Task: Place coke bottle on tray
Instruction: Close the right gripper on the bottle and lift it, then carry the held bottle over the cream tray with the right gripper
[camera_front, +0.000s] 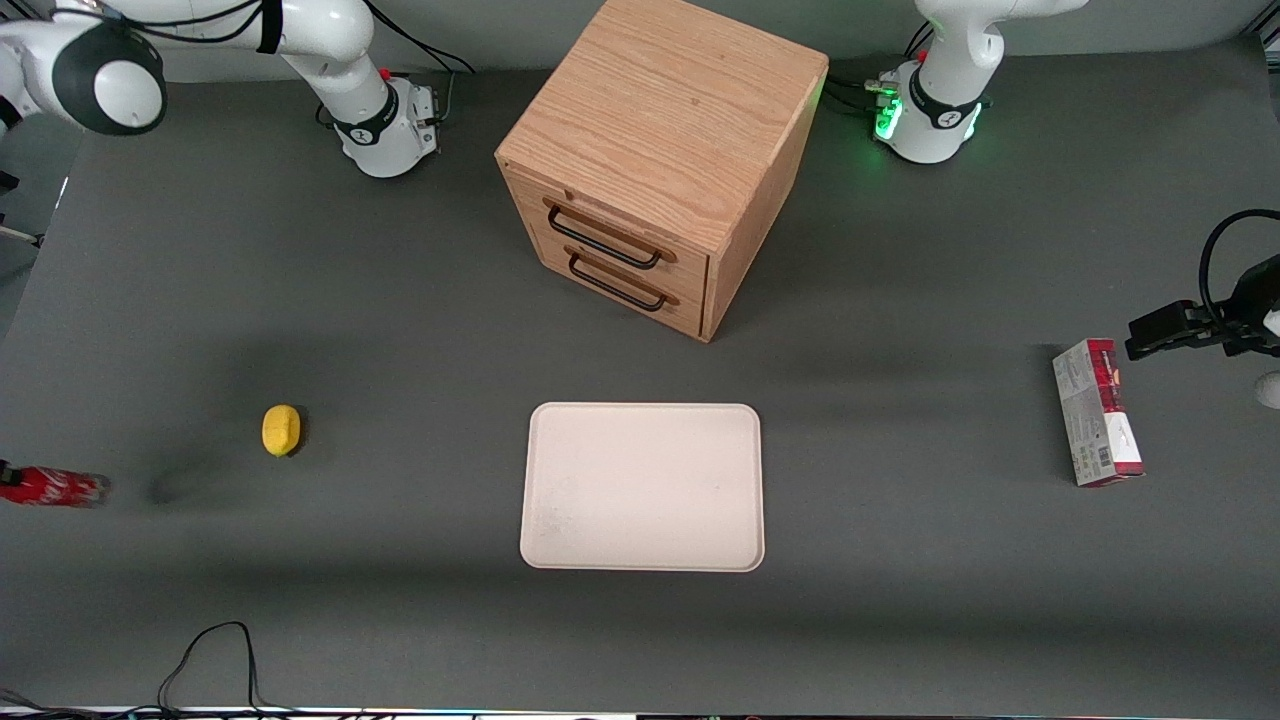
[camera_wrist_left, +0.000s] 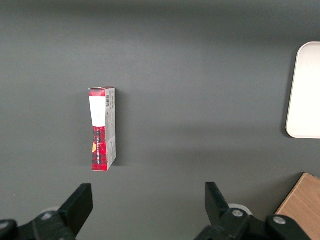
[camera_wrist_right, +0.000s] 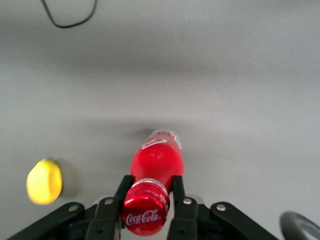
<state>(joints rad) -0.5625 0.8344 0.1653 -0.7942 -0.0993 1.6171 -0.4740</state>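
Observation:
The coke bottle (camera_wrist_right: 156, 160), red with a red Coca-Cola cap, sits between the fingers of my right gripper (camera_wrist_right: 151, 182), which is shut on its neck just under the cap. The bottle hangs below the gripper, above the grey table, with its shadow under it. In the front view the bottle (camera_front: 55, 487) shows blurred at the working arm's end of the table, and the gripper itself is out of that view. The cream tray (camera_front: 642, 487) lies flat and bare at the table's middle, nearer the front camera than the wooden box. Its edge also shows in the left wrist view (camera_wrist_left: 305, 90).
A yellow lemon (camera_front: 281, 430) lies on the table between bottle and tray, close beside the bottle (camera_wrist_right: 45, 181). A wooden drawer box (camera_front: 660, 150) stands above the tray. A red-and-grey carton (camera_front: 1097, 412) lies toward the parked arm's end. A black cable (camera_front: 210, 650) loops near the front edge.

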